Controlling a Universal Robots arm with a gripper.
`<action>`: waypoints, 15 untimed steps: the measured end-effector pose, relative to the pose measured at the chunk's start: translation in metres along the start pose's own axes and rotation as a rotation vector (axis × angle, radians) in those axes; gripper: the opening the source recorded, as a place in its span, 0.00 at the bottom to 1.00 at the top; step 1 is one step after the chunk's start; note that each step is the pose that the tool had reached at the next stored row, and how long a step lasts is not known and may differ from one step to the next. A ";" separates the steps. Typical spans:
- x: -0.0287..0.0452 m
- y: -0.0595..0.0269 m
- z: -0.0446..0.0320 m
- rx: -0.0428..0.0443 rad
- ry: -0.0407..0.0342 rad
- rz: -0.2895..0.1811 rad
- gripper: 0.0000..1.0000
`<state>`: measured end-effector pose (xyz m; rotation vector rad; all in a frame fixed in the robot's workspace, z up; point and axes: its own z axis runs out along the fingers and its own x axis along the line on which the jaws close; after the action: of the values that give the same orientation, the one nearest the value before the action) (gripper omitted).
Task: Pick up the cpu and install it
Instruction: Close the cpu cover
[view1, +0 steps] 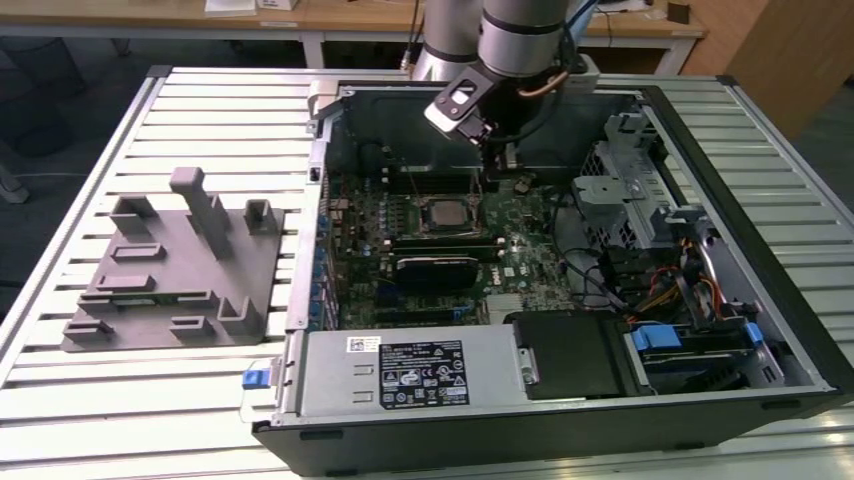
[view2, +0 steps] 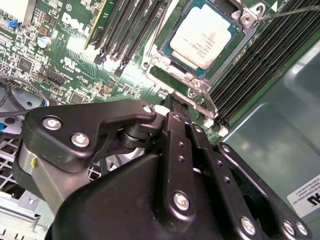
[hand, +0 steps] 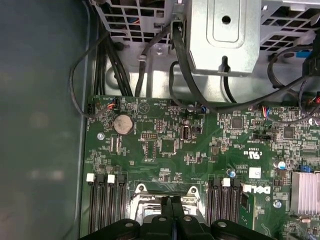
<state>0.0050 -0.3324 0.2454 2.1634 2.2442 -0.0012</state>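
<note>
The cpu (view1: 445, 212) lies flat in its socket on the green motherboard (view1: 523, 262), near the centre of the frame in the exterior view. Its silvery top also shows in the second wrist view (view2: 207, 35). The hand (view1: 501, 160) hangs over the board just up and to the right of the chip. It is clenched, its two black fingers (hand: 168, 207) pressed together with nothing between them. The open computer case (view1: 561, 440) sits on the slatted bench (view1: 200, 110), and a grey fixture block (view1: 174, 270) lies at the exterior view's left.
</note>
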 end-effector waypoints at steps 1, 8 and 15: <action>0.0000 -0.0008 0.0001 0.0000 0.0000 0.000 0.11; 0.0003 -0.0070 0.0016 -0.0001 0.0002 0.000 0.11; 0.0011 -0.0256 0.0082 0.0000 0.0000 0.000 0.11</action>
<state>-0.0205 -0.3324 0.2367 2.1634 2.2442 -0.0012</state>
